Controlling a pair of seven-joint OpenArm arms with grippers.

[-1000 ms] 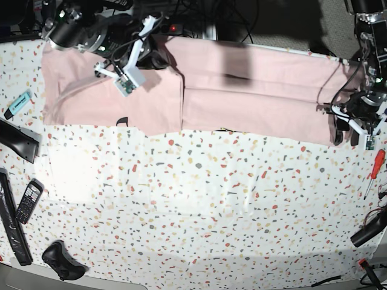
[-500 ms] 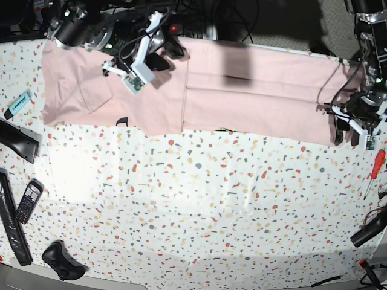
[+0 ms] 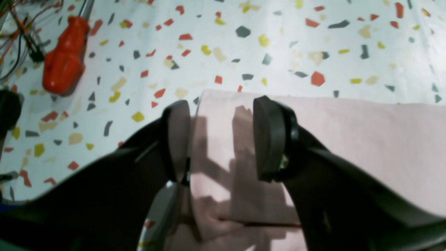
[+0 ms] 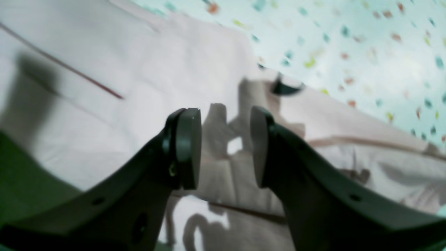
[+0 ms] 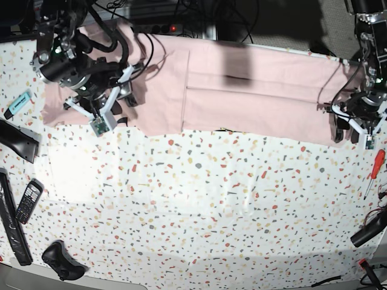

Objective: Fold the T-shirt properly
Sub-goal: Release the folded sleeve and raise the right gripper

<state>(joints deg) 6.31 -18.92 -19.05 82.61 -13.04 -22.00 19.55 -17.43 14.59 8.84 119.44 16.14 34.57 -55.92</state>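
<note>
One T-shirt [image 5: 254,90], pale pink, lies spread along the far edge of the speckled bench [image 5: 199,211]; two arms work it. The left end effector [image 3: 217,136] hovers over the shirt's corner with its jaws wide and empty, a red screwdriver [image 3: 64,59] lying nearby. The right end effector [image 4: 224,146] sits over the shirt's other end, jaws parted with nothing between them (a bit of black lettering [image 4: 285,87] peeks out). Since a second ago the right arm has let go and swung toward the shirt's near edge; the left arm has stayed put.

Bright overhead light; rt wrist blurry.
</note>
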